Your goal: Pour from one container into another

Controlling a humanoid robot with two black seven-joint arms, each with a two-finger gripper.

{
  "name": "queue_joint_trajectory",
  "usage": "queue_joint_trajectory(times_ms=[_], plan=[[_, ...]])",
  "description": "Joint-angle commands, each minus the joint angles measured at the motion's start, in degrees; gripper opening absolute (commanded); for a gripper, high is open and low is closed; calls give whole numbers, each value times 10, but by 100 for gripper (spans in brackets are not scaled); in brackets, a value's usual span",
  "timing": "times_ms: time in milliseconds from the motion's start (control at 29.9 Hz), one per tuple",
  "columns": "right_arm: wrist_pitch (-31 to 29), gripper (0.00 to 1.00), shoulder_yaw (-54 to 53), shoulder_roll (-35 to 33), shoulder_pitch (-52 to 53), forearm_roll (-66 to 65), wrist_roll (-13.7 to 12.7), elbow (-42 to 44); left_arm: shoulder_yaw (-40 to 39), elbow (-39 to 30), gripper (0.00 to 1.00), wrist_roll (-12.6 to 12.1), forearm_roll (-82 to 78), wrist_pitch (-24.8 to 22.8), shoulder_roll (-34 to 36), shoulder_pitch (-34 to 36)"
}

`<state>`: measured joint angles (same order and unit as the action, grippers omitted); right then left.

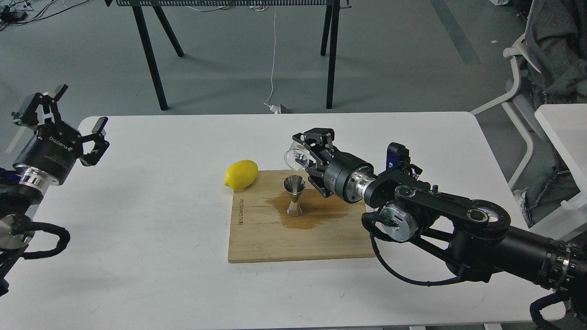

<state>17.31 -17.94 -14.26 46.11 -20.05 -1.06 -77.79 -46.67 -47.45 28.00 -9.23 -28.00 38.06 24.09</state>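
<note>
My right gripper point(306, 157) is shut on the small clear cup point(293, 157), which hangs tipped on its side just above and a little behind the steel jigger point(294, 195). The jigger stands upright on the wooden board point(257, 238), in the middle of a brown wet stain point(321, 207). Far off at the table's left edge, my left gripper point(73, 120) is open and holds nothing.
A yellow lemon point(241, 174) lies at the board's back left corner, close to the jigger. The white table point(151, 238) ends near my left gripper. Black table legs stand on the floor behind, and a white chair sits at the far right.
</note>
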Motion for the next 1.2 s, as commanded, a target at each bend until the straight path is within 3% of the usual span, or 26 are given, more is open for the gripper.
queue_joint_trajectory(times_ms=[0, 1169], plan=[[-1, 40, 14, -2, 7, -8, 0, 1, 0, 2, 97, 0, 0, 0, 0, 0], [-8, 40, 77, -29, 40, -68, -5, -1, 0, 10, 97, 0, 0, 0, -4, 0]])
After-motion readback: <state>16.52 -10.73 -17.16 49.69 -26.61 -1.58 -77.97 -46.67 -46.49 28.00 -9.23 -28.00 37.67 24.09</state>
